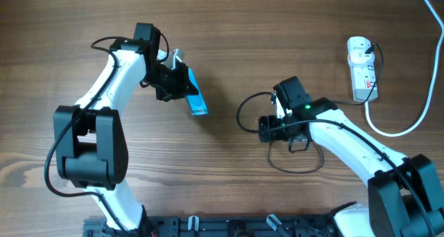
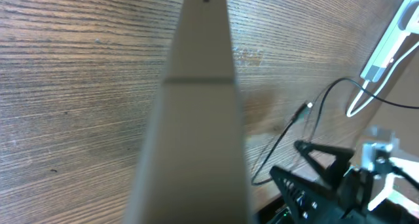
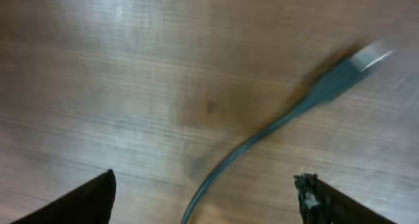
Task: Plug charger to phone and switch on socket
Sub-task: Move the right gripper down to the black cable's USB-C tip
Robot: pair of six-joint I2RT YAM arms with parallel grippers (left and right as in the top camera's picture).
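Note:
My left gripper (image 1: 179, 84) is shut on the phone (image 1: 197, 100), which it holds tilted above the table with the teal screen and white strip showing. In the left wrist view the phone (image 2: 196, 119) fills the middle as a blurred grey slab. The charger's thin black cable (image 1: 244, 112) loops on the wood around my right gripper (image 1: 265, 128). In the right wrist view my right gripper (image 3: 206, 198) is open, its fingers either side of the cable (image 3: 262, 129), and the connector tip (image 3: 370, 54) lies at the upper right. The white socket (image 1: 361, 69) lies at the far right with a black plug in it.
The socket's thick white cord (image 1: 416, 119) curves along the right edge of the table. The left wrist view also shows the connector tip (image 2: 308, 107), the right arm (image 2: 340, 185) and the socket (image 2: 387, 50) in the distance.

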